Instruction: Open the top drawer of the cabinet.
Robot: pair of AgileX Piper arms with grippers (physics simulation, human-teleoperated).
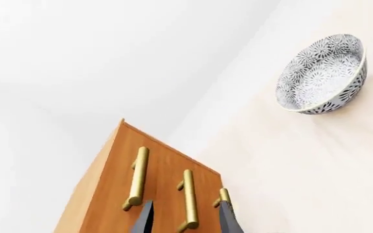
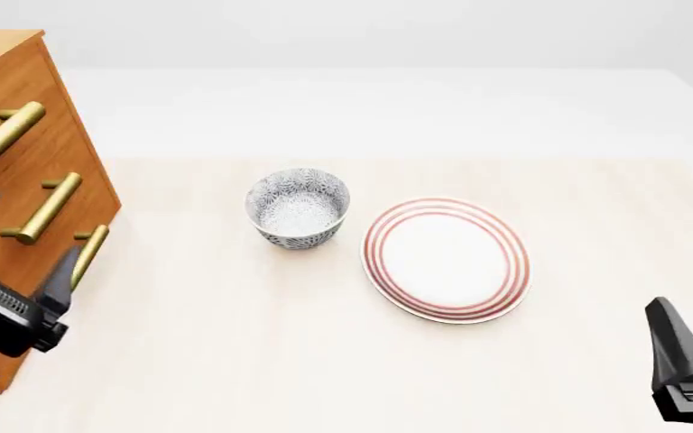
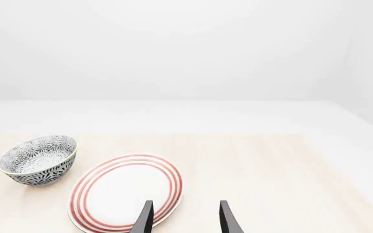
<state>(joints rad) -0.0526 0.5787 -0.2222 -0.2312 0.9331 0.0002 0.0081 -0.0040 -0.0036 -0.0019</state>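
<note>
The cabinet stands at the table's left edge, with three stacked drawers that show no gap. The top drawer has a brass bar handle. In the left wrist view the top drawer's handle is the one farthest from the table. My left gripper is open in front of the cabinet. Its fingertips frame the middle drawer's handle, below the top handle; I cannot tell if they reach it. My right gripper is open and empty at the front right, with its fingers apart.
A patterned black-and-white bowl sits mid-table, right of the cabinet. A white plate with red rings lies beside it, further right. The bottom drawer's handle is close to my left gripper.
</note>
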